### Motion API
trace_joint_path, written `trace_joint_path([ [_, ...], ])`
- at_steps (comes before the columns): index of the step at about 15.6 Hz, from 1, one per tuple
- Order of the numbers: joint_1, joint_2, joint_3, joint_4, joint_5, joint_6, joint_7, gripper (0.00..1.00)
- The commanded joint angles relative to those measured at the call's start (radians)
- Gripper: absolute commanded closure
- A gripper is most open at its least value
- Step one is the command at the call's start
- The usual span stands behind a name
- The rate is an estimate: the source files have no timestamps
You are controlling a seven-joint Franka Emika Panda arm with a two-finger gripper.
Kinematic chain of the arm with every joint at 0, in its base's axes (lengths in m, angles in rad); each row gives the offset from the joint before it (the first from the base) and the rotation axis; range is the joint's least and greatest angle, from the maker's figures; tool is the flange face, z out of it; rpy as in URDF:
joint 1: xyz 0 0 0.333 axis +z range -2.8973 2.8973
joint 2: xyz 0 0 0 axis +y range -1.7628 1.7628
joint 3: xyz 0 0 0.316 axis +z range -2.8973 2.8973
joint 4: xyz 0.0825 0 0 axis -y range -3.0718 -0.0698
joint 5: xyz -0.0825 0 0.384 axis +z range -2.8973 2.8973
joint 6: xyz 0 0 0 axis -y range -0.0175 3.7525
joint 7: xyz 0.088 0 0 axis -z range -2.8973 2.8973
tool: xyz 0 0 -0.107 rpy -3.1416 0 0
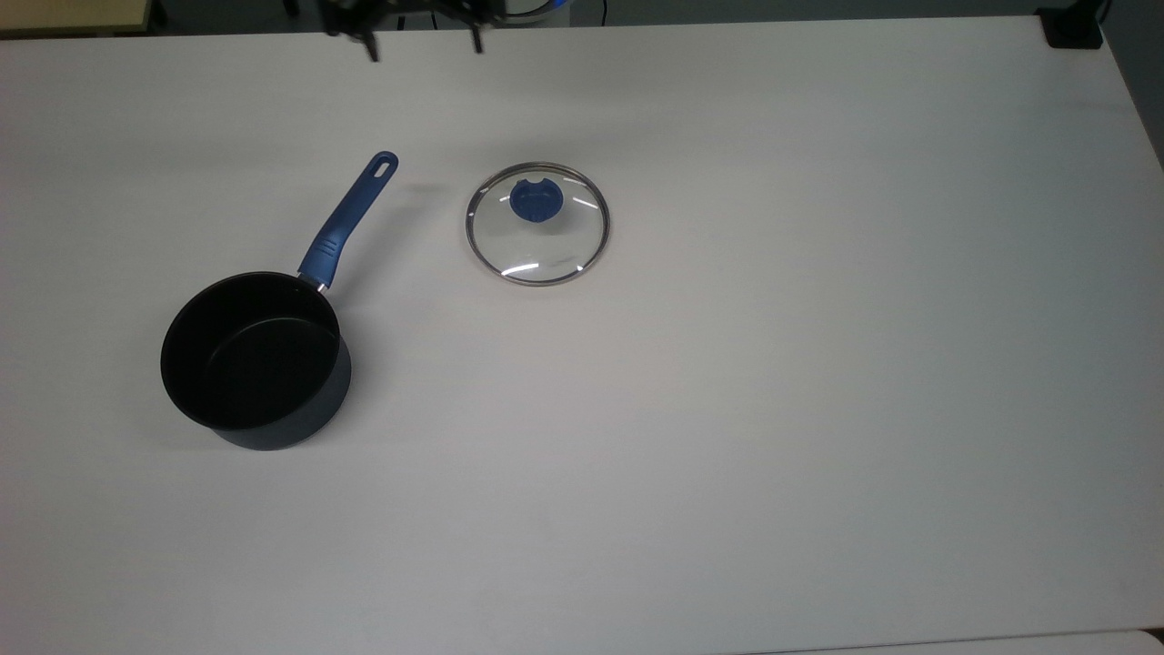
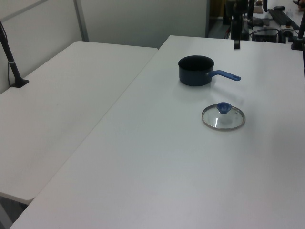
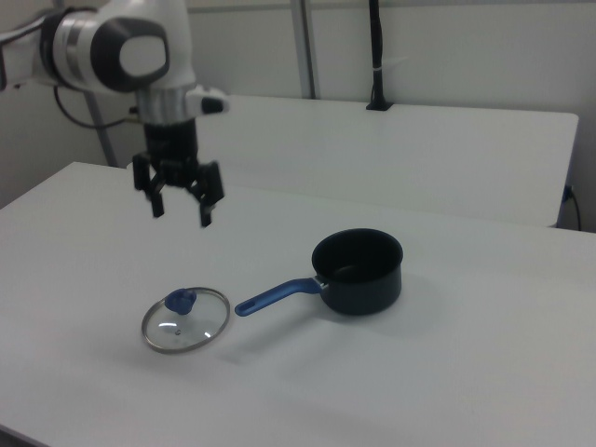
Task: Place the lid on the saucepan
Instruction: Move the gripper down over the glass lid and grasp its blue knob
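The gripper (image 3: 181, 207) hangs in the air above the white table (image 3: 438, 372), its two fingers (image 3: 207, 207) spread wide with nothing between them. In the top view the fingertips show at the upper edge (image 1: 423, 44), above the bare strip of table beyond the pan's handle and the lid.

The lid (image 3: 185, 318) lies flat on the table below the gripper and a little nearer the camera in the right view, blue knob (image 3: 180, 300) up, well apart from the fingers. In the top view the lid (image 1: 537, 225) sits below and to the right of the gripper.

The saucepan (image 3: 358, 271) stands upright and uncovered, farther off on the right view's right, its long blue handle (image 3: 274, 296) reaching back toward the lid without touching it. In the left view the saucepan (image 2: 196, 70) stands beyond the lid (image 2: 223, 117).

No object lies between gripper and lid. Behind stands a second white table (image 3: 410, 158) with a black pole (image 3: 376, 56) on it.
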State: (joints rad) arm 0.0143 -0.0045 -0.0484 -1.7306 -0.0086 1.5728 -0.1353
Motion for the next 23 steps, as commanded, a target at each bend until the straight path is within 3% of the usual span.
trace_joint_path([
  [1,0.038,-0.048,0.054,-0.254,0.009,0.213,0.227,0.00],
  [4,0.046,-0.002,0.067,-0.332,0.062,0.367,0.232,0.00],
  [7,0.047,0.049,0.085,-0.366,0.065,0.493,0.235,0.02],
  [16,0.049,0.156,0.131,-0.365,0.065,0.573,0.241,0.02],
  [20,0.039,0.159,0.131,-0.362,0.065,0.592,0.241,0.33],
  [23,0.039,0.158,0.131,-0.362,0.064,0.595,0.238,0.47],
])
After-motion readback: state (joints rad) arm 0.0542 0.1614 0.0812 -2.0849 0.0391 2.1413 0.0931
